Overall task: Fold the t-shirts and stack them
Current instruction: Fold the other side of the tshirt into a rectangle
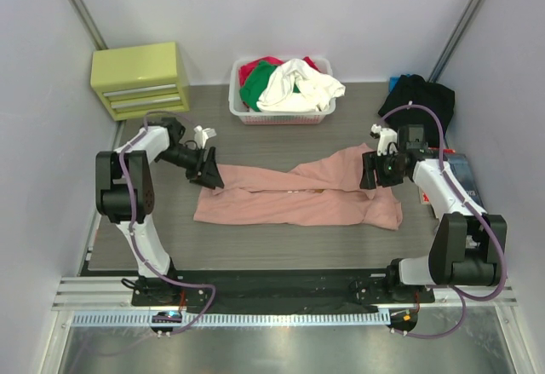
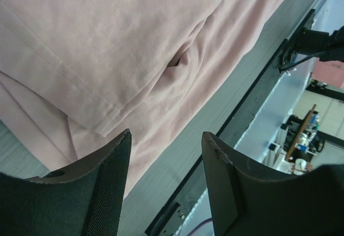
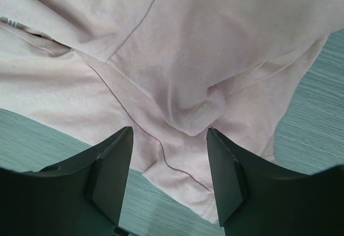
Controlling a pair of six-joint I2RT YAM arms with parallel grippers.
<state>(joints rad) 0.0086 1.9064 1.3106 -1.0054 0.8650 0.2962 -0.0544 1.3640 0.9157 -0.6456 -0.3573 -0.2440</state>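
The salmon-pink t-shirt (image 1: 298,197) is lying folded lengthwise across the desk (image 1: 255,246), and the black t-shirt (image 1: 419,101) is sitting at the far right. The left claw (image 1: 207,172) and right claw (image 1: 368,174) are hanging spread over the pink ends, gripping nothing.

So the left arm (image 1: 145,238) and right arm (image 1: 438,187) pretty much match: white links, chunky black joints, a purple cable (image 1: 411,106) looping along each. The left gripper (image 2: 166,135) and right gripper (image 3: 170,131) have black wedge-shaped fingers.

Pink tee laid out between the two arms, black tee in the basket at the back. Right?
Not quite. The black tee lies outside the basket, at the far right of the table, per the top view. The rest holds.
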